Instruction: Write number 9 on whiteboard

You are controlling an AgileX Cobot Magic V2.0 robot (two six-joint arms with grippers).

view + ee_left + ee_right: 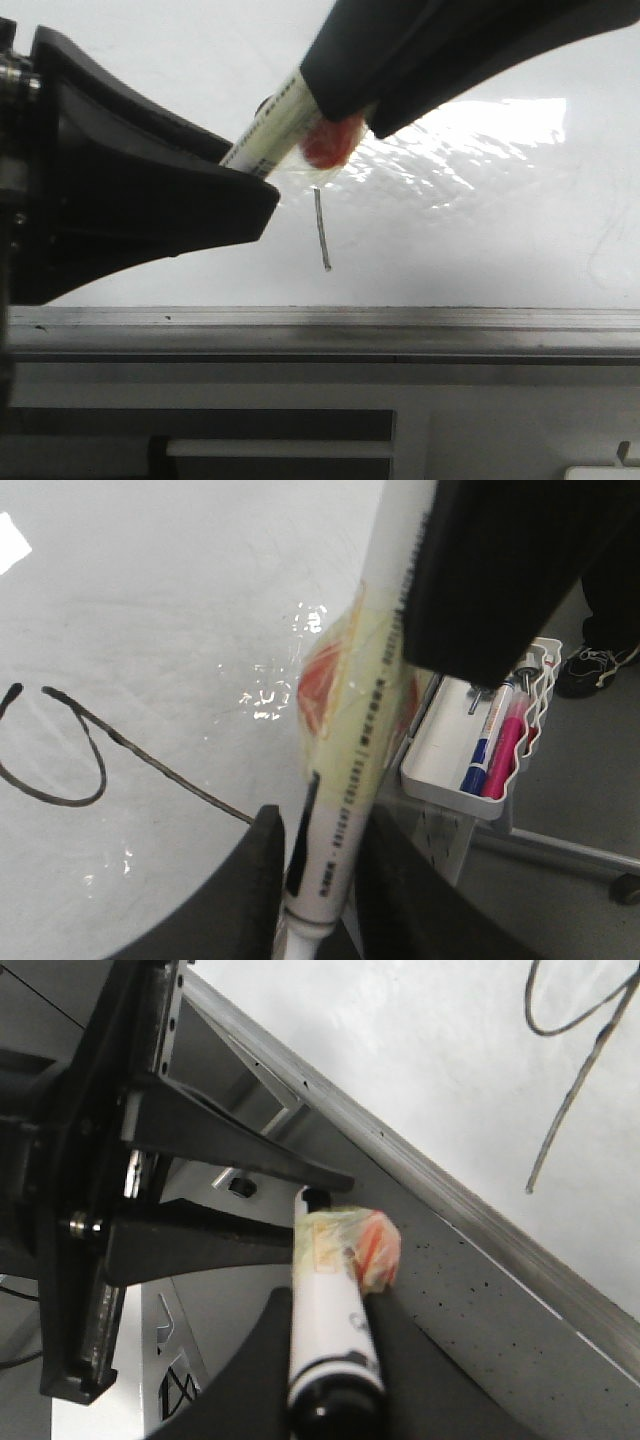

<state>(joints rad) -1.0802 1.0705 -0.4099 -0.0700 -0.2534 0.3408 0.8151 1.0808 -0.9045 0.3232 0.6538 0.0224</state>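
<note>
The number 9 (60, 765) is a thin black loop with a long stem on the white whiteboard (170, 600). In the front view only its stem (322, 232) shows, below the grippers, and it also shows in the right wrist view (572, 1055). A white marker (272, 128) with yellowish tape and a red lump (326, 142) is held just above the board between both grippers. My left gripper (325, 822) is shut on one end of the marker (335, 810). My right gripper (328, 1308) is shut on the other end (325, 1340), which is black-tipped. In the front view the left gripper (250, 185) and right gripper (345, 100) nearly meet.
The board's grey metal rail (330, 330) runs along its near edge and also shows in the right wrist view (450, 1200). A white tray (445, 770) holding blue and pink markers hangs off the board's side. A person's shoe (590, 665) is on the floor beyond.
</note>
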